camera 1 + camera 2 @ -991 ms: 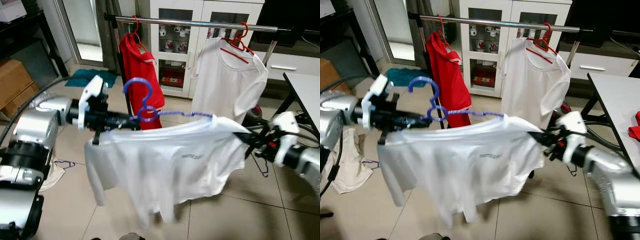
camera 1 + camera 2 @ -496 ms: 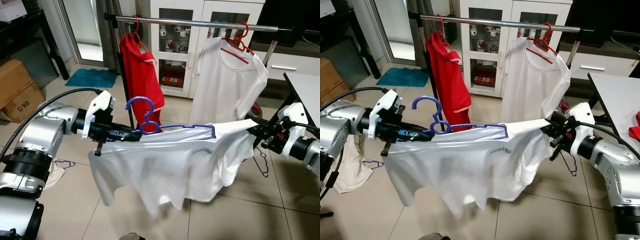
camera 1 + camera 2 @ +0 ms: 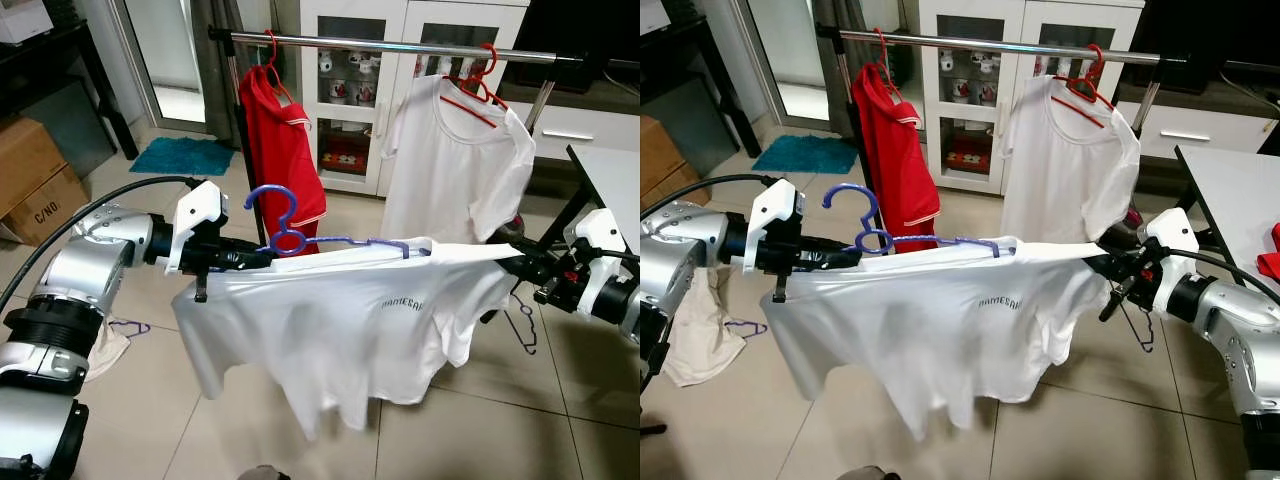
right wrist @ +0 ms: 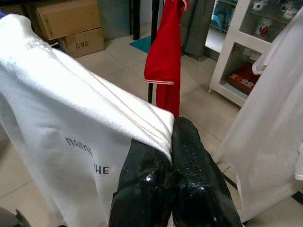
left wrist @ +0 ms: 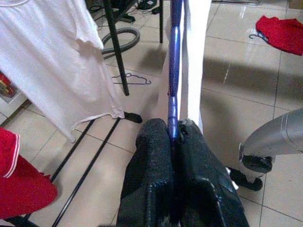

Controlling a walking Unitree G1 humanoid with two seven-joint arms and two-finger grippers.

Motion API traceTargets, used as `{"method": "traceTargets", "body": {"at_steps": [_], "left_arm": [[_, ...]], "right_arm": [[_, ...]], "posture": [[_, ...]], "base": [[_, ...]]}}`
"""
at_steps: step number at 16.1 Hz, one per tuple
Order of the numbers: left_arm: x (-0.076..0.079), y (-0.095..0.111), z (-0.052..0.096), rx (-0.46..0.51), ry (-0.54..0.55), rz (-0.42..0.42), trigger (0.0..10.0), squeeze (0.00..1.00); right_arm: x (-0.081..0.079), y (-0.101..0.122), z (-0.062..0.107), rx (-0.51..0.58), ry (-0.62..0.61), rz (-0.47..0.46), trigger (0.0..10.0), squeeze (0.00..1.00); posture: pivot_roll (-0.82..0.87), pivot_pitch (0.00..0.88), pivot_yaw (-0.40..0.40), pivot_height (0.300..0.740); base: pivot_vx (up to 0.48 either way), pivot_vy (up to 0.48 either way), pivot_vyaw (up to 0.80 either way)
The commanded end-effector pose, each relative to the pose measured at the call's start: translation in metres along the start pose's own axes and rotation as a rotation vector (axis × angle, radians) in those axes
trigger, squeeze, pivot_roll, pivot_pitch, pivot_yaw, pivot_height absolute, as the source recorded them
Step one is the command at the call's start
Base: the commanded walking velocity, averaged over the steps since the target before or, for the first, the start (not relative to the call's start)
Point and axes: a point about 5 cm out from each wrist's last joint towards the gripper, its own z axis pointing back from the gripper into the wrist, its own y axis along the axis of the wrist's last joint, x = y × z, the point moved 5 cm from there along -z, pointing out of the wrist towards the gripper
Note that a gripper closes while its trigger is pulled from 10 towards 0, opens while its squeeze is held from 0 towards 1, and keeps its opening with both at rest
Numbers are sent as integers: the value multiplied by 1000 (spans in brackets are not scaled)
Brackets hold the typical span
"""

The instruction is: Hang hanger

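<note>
A blue hanger point(image 3: 287, 235) carries a white T-shirt point(image 3: 330, 325) that hangs stretched between my two arms in front of me. My left gripper point(image 3: 262, 257) is shut on the hanger's left end, and in the left wrist view the blue bar point(image 5: 174, 71) runs out from between the fingers point(image 5: 151, 170). My right gripper point(image 3: 515, 262) is shut on the shirt's right shoulder; the white cloth point(image 4: 94, 113) is pinched between its fingers point(image 4: 189, 161). Behind stands the clothes rail point(image 3: 400, 47).
On the rail hang a red shirt point(image 3: 285, 150) on a red hanger and a white shirt point(image 3: 455, 165) on a red hanger. A white cabinet point(image 3: 360, 90) stands behind. Cardboard boxes point(image 3: 35, 180) are at the left, a table point(image 3: 610, 180) at the right, and a spare hanger point(image 3: 525, 330) on the floor.
The hanger's right end is only at the shirt's neck opening, and the blue bar there is still mostly in view. The hanger sits slightly lower and more level. Both grippers stay shut.
</note>
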Motion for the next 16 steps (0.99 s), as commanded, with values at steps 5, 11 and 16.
{"method": "traceTargets", "body": {"at_steps": [5,11,16], "left_arm": [[2,4,-15,12,-48,-6,0,0],[13,-9,-34,-89,-135,-41,0,0],[2,7,-44,-18,-82,-57,0,0]], "right_arm": [[-10,5,-4,-5,46,8,0,0],[-21,2,-10,-20,90,0,0,0],[-40,-15,-9,-98,177,-22,0,0]], "posture": [[-12,0,34,740],[-10,0,37,740],[-10,0,42,740]], "base": [[0,0,0],[0,0,0],[0,0,0]]}}
